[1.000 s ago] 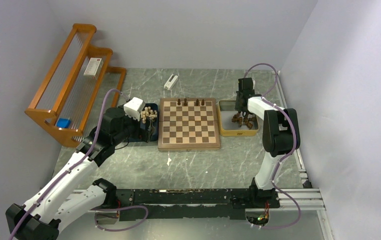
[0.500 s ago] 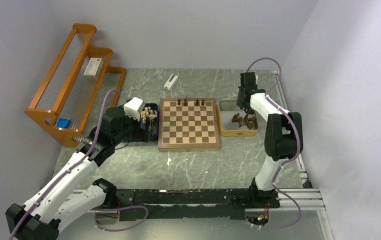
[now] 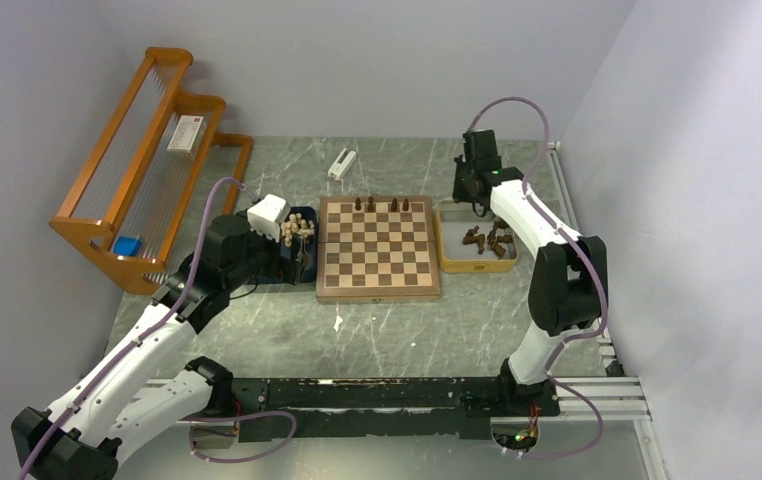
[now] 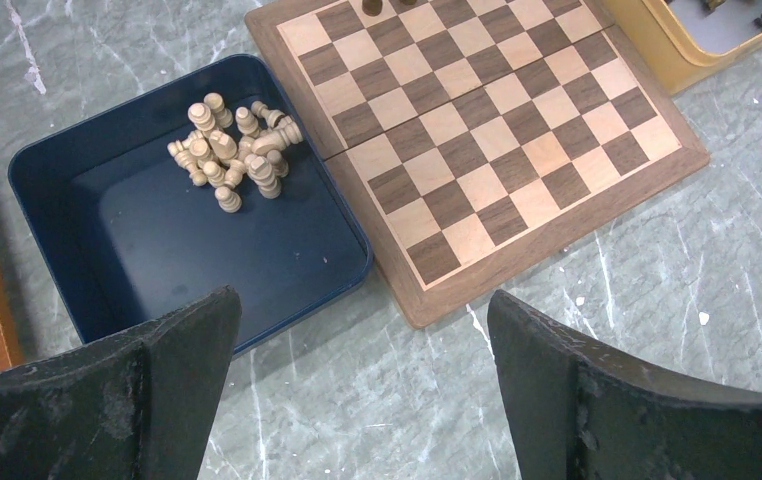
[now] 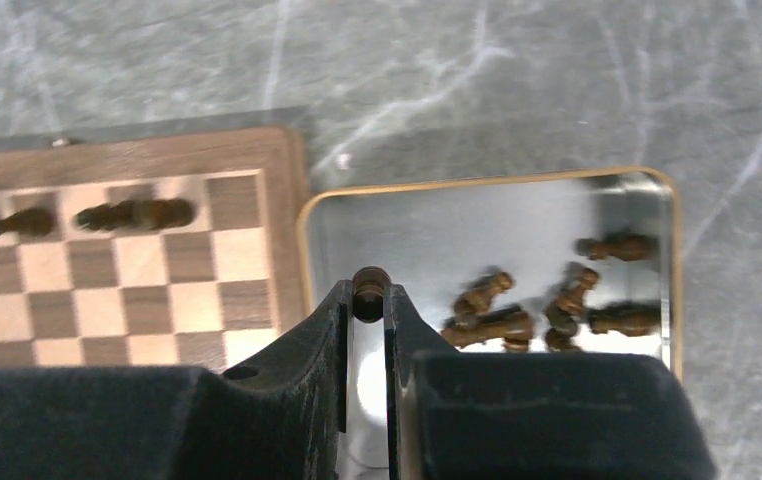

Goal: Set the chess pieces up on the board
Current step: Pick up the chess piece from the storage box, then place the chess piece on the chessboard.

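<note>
The small dark brown turned wooden piece (image 5: 369, 279) you want sits pinched between the fingers of the right gripper (image 5: 368, 296), which are clamped close on it. Only its rounded end shows, so you cannot tell which figure it is. It hangs above the left part of the shallow yellow metal tray (image 5: 487, 181), at centre frame in the right wrist view. The other dark pieces (image 5: 502, 322) lie tumbled to its right.

The square wooden chessboard (image 3: 378, 292), tan and brown checks with a plain rim, lies just left of that tray. In the overhead view four dark pieces (image 3: 371, 204) stand along its upper row, with empty squares between and beside them.

Carry yours leftward over the rim, high enough to clear those standing figures. Choose an empty square in the upper rows and come down straight. Let the base sit flat before you part the fingers, then lift straight up so you do not tip a neighbour.

The left gripper (image 4: 362, 320) holds nothing, its fingers spread wide above the near corner of the dark blue tray (image 4: 27, 170). The pale cream pieces (image 4: 237, 155) are heaped in the tray's upper part.
</note>
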Controlling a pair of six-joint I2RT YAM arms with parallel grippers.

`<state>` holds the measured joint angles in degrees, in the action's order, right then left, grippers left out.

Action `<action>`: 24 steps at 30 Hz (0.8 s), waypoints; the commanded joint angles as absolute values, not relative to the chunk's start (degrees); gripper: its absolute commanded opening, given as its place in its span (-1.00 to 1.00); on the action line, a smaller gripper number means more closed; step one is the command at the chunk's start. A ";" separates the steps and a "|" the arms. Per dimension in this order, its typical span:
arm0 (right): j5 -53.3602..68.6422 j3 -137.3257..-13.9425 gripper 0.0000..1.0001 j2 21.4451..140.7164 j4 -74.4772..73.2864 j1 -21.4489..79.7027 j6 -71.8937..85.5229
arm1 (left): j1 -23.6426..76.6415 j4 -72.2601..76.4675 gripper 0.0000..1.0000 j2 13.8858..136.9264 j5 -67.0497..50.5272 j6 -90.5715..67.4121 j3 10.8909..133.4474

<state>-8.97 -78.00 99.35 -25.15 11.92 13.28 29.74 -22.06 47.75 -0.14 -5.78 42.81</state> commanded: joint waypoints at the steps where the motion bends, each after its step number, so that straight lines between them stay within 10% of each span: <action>1: -7.90 -81.18 -0.74 99.35 -27.16 16.66 14.15 | 30.01 -20.65 0.96 47.58 -0.09 -5.62 43.50; 24: -13.17 -90.48 -0.74 114.51 -31.29 25.75 16.19 | 30.00 -20.65 0.96 47.18 -0.09 -5.62 43.42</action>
<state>-11.18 -87.85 112.66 -30.37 25.36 15.53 29.74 -22.06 47.75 -0.14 -5.78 42.81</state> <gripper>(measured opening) 0.167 0.979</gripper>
